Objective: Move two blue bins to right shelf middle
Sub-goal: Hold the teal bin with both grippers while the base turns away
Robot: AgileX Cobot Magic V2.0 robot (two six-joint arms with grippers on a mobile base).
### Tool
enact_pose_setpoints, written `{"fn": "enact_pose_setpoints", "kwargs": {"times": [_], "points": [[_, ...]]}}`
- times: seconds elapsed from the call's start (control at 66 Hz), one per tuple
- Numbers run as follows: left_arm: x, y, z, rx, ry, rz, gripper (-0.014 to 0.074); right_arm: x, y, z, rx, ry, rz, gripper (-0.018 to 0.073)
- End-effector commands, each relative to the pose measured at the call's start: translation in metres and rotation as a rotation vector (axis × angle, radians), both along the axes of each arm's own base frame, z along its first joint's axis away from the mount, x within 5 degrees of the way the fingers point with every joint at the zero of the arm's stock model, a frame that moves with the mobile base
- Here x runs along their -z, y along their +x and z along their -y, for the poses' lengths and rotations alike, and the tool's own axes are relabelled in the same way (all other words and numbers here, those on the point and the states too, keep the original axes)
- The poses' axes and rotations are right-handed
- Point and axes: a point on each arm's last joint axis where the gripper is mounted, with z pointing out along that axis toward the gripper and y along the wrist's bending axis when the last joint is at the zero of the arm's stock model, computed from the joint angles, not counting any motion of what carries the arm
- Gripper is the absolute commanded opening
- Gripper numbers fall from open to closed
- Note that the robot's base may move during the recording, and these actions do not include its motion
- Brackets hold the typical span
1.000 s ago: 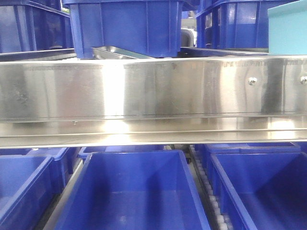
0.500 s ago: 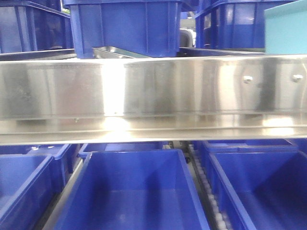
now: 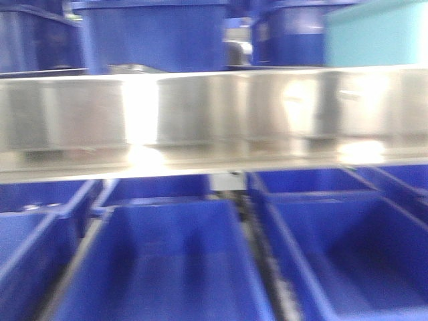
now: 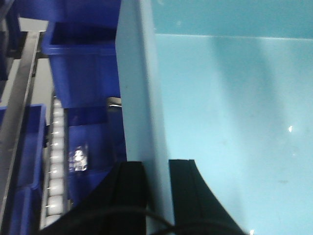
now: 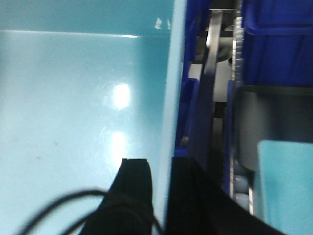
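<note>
A light blue bin (image 3: 378, 33) shows at the top right of the front view, above the steel shelf rail. Both wrist views look into it. My left gripper (image 4: 157, 169) is shut on the bin's left wall (image 4: 139, 88), one black finger outside it and one inside. My right gripper (image 5: 163, 166) is shut on the bin's right wall (image 5: 172, 88) in the same way. Another light blue bin (image 5: 288, 186) lies at the lower right of the right wrist view.
A steel shelf rail (image 3: 214, 114) crosses the front view. Dark blue bins (image 3: 154, 267) (image 3: 348, 254) sit open on the level below it, and more dark blue bins (image 3: 154, 33) stand above. White roller tracks (image 4: 55, 161) run beside the bins.
The front view has gone blurred. The rail has shifted up and left in the frame. The light blue bin now reaches further left along the top edge.
</note>
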Motion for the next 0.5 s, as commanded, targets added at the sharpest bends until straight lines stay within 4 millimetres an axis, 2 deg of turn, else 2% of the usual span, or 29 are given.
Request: {"fn": "enact_pose_setpoints", "kwargs": {"times": [0.0,0.485], "points": [[-0.0152,-0.0058,0.0040,0.035,-0.087,0.088,-0.0111,-0.0107,-0.0040,-0.0012,-0.022,0.046,0.061,-0.0153],[-0.0163,-0.0054,0.0039,0.033,-0.090,0.100,-0.0111,-0.0100,-0.0034,-0.0015,-0.022,0.045,0.059,-0.0153]]}}
